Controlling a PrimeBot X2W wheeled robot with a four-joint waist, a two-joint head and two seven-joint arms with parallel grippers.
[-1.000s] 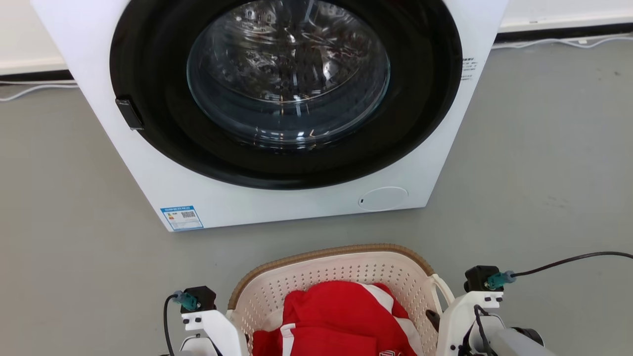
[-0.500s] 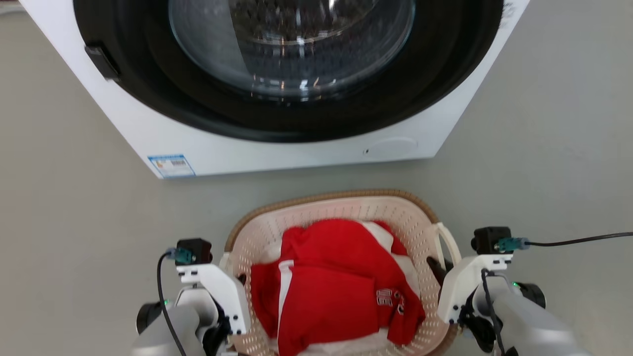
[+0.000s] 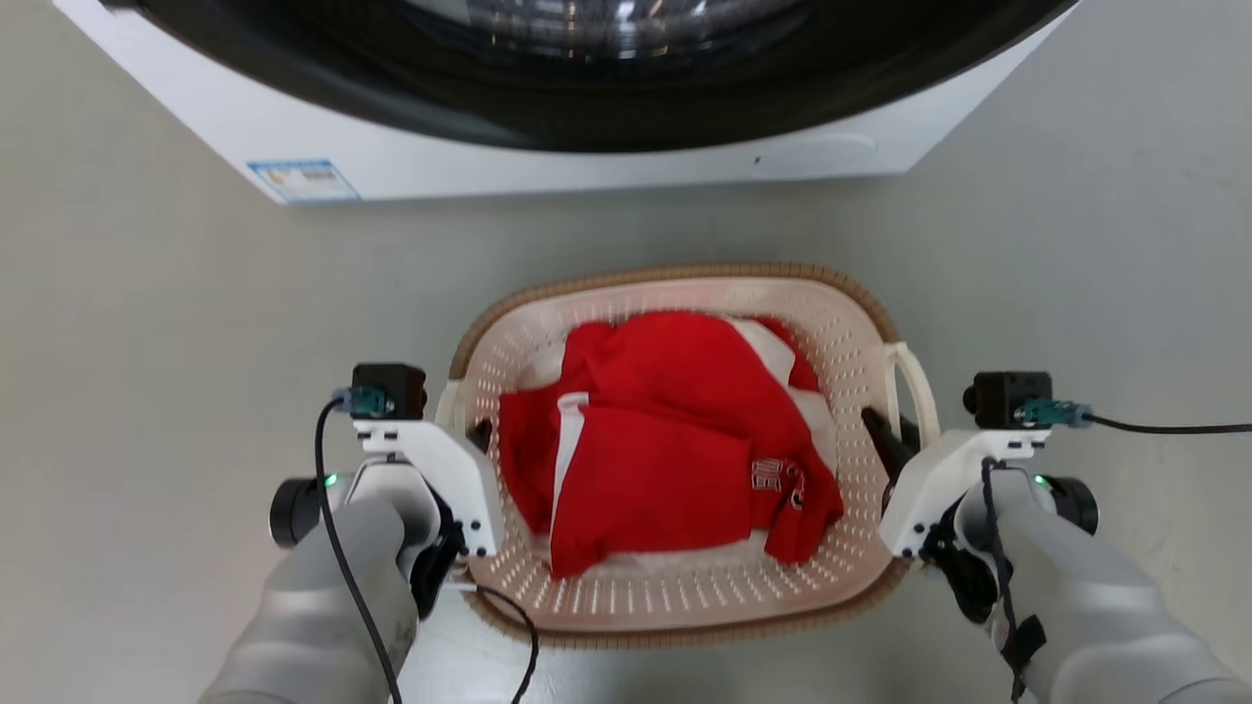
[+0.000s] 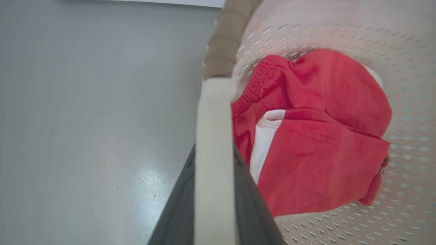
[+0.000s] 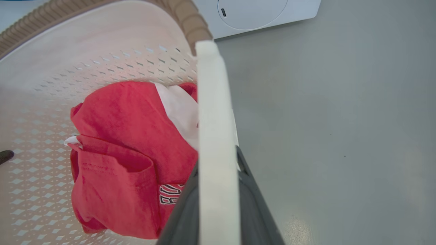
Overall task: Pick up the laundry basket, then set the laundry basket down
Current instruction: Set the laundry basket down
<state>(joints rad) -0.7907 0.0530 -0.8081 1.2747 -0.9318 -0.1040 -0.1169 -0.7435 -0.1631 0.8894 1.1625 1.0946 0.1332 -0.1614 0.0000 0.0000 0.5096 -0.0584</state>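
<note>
The laundry basket (image 3: 685, 275), cream perforated plastic with a brown woven-look rim, sits between my two arms in the head view and holds a red and white garment (image 3: 665, 420). My left gripper (image 3: 471, 437) is shut on the basket's left handle, a white bar (image 4: 213, 136) pinched between the dark fingers (image 4: 252, 211). On the opposite side my right gripper (image 3: 892, 432) is shut on the right loop handle (image 3: 919, 386), which shows up close as a white bar (image 5: 214, 112). Whether the basket's base touches the floor I cannot tell.
A white washing machine (image 3: 587, 171) with a dark round door stands just beyond the basket, a blue label (image 3: 303, 180) at its lower left corner. Grey floor (image 3: 147, 323) spreads to both sides. Black cables trail from both wrists.
The head camera has tilted down: the washing machine slid up the picture and more of the basket and both arms came into view. Both grippers stay shut on the handles.
</note>
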